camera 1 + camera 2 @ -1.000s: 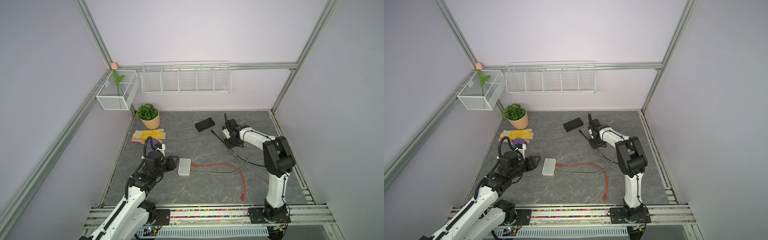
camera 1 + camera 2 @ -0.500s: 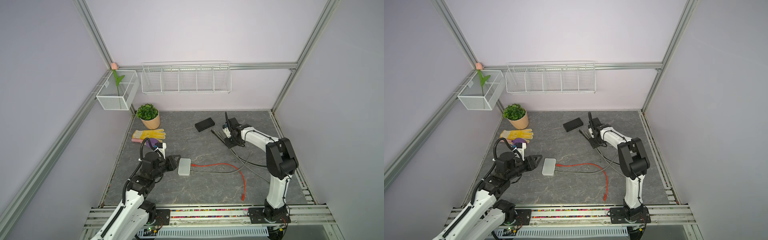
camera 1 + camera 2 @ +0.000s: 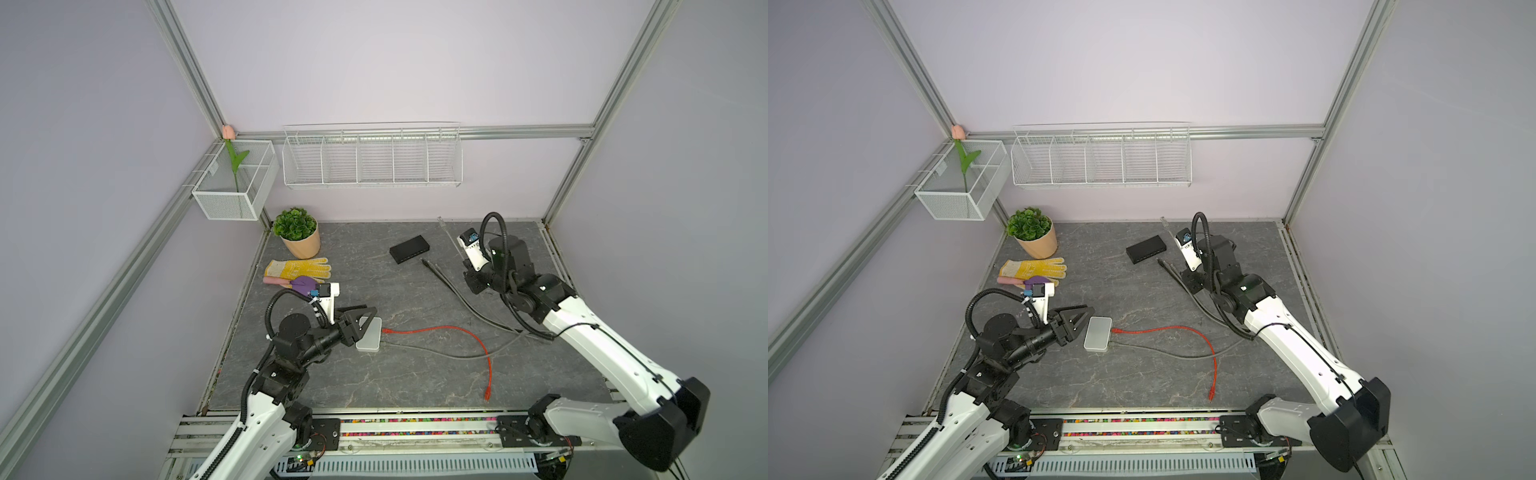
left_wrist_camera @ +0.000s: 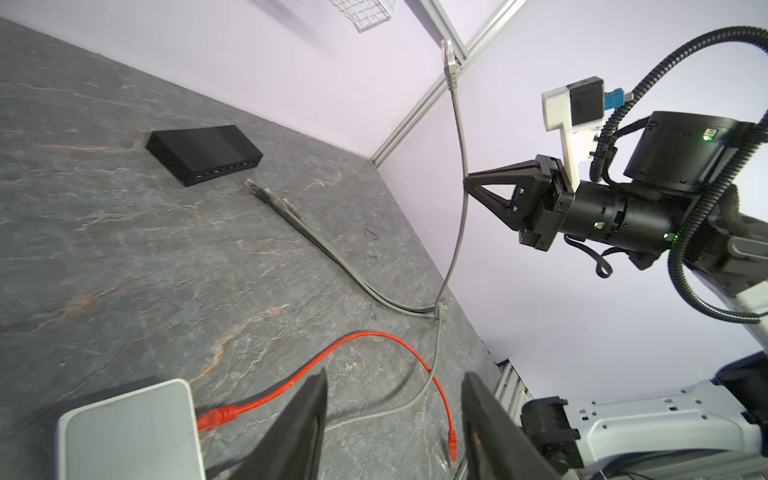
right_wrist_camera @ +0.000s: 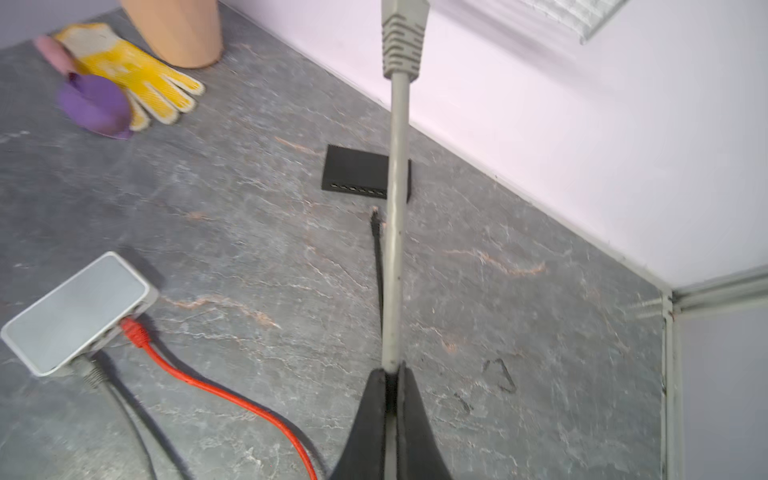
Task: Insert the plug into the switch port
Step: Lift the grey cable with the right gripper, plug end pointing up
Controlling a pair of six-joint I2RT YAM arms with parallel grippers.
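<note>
In a top view the grey plug [image 3: 443,223] hangs in the air near the black switch [image 3: 409,249]. From the left wrist, the left gripper [image 4: 395,415] stands released and empty beside the white switch [image 4: 129,432], while the right gripper [image 4: 466,183] pinches the grey cable [image 4: 459,124]. From the right wrist, its fingers [image 5: 365,415] clench that cable, with the plug far past their tips.

Right wrist view: grey plug [image 5: 405,37] tip cut off at the frame edge, grey cable [image 5: 392,249] covers part of the black switch [image 5: 357,166] port row, plant pot [image 5: 174,33] cropped, wire basket [image 5: 582,16] blurred. Left wrist view: white switch [image 4: 129,432] and left gripper [image 4: 395,374] fingers [image 4: 299,428] run off the edge.
</note>
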